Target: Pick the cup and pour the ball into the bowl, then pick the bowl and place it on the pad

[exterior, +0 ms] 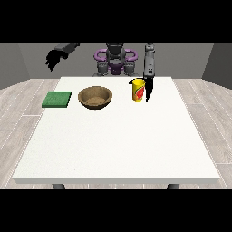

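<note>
The yellow cup with the red label (138,90) stands upright on the white surface (118,145), right of the brown wooden bowl (95,97); the green square pad (57,99) lies left of the bowl. The hand at the view's right (148,87) is seen just beside the cup, and whether it is closed round it cannot be told. The hand at the view's left (54,59) is held raised, fingers hanging relaxed. If contact is made off-centre, the cup could be tipped and the ball, unseen here, spilled short of the bowl.

The cup (138,90) hides its ball and part of the robot hand (148,87).
</note>
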Controlling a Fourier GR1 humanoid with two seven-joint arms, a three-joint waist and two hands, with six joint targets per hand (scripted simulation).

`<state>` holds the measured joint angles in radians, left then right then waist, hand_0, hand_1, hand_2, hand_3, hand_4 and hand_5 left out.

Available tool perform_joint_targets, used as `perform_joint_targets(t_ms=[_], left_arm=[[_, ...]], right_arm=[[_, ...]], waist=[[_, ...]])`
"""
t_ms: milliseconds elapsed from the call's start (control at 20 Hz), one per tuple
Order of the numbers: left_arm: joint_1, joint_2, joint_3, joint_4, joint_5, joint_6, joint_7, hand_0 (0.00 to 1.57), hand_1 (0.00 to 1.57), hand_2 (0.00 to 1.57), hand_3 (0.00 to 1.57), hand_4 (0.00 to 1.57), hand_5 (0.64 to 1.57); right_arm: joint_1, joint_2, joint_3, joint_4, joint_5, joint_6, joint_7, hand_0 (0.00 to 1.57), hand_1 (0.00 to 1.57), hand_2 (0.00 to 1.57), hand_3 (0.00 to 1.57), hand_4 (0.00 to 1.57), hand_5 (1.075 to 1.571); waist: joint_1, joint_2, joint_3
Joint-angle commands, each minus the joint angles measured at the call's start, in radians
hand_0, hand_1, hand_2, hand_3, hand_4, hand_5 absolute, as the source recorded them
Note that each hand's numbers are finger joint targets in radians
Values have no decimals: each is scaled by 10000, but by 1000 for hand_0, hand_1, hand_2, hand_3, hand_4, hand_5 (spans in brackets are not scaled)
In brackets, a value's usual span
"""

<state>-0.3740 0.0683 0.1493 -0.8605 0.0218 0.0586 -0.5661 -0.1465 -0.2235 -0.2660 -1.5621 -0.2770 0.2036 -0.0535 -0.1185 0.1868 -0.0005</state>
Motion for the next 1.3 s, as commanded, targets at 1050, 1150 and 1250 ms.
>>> perform_joint_targets(t_ms=[1050,1150,1250], left_arm=[[-2412,569,-3541,2541,-6636,6124,3478,1362,1362,1571,1571,1448,1533],[-3036,115,-4136,2877,-7469,6121,4858,1370,1370,1571,1571,1455,1531],[-3552,-229,-4545,2982,-8099,5929,5835,1370,1370,1571,1571,1455,1531]], right_arm=[[-251,-1424,-1199,1839,-1407,1069,1367,0,0,0,174,643,1562],[-478,-1428,-1166,2099,-1271,859,1480,0,0,0,151,668,1561],[-337,-1635,-1463,2806,-1323,1359,829,0,0,0,83,675,1561]], waist=[[-256,-2038,93],[-52,-2306,54],[220,-2199,39]])
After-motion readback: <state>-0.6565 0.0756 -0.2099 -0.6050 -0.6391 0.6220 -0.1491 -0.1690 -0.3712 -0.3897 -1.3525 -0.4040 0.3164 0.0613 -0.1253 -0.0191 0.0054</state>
